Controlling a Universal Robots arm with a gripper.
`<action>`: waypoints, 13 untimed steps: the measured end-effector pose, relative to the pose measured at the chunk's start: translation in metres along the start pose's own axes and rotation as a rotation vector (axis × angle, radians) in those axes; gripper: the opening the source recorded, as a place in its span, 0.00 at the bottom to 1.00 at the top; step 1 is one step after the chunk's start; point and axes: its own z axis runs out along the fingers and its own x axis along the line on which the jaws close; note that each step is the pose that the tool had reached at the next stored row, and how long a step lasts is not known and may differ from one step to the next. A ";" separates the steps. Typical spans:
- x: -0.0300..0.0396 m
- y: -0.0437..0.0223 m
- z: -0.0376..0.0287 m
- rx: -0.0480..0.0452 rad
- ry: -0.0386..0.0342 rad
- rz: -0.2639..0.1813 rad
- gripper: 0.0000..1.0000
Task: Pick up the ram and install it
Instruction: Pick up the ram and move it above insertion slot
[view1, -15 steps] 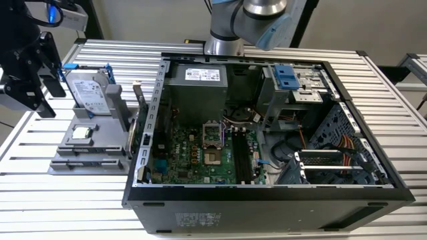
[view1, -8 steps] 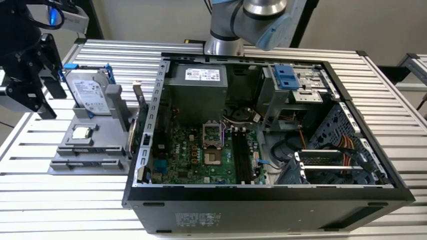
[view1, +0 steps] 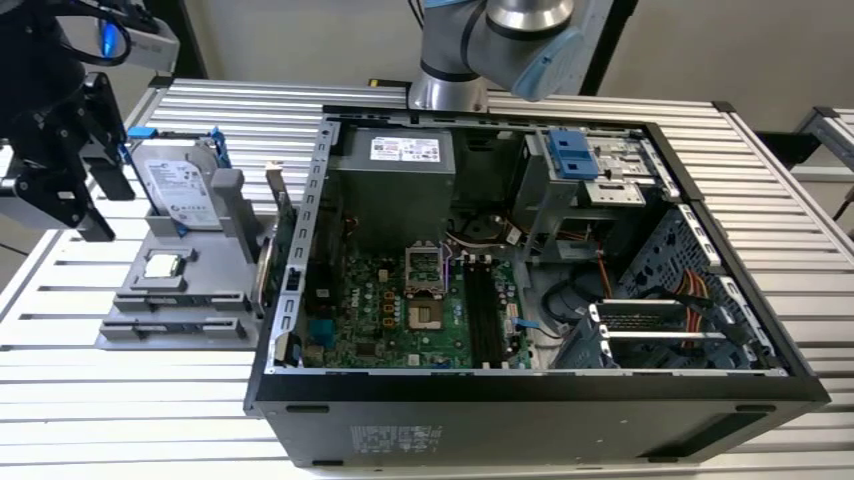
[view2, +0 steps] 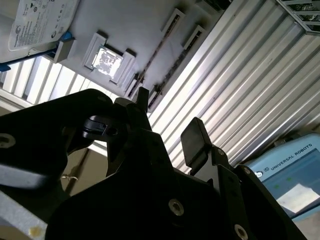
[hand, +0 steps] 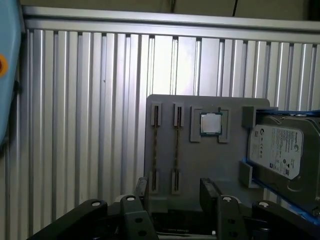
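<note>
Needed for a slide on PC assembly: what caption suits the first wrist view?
Open gripper near a grey tray holding two ram sticks, a processor chip and a hard drive.

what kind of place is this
Most likely a robotics lab bench set up for PC assembly. An open computer case sits on a slatted metal table, a grey fixture tray beside it holds a hard drive and a processor chip, and a robot arm rises behind the case.
</note>
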 end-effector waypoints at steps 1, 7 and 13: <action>0.0001 0.0000 0.0005 0.0000 0.0003 0.000 1.00; 0.0003 -0.0001 0.0026 0.0000 0.0028 0.001 1.00; 0.0003 -0.0001 0.0056 -0.0002 0.0120 0.001 1.00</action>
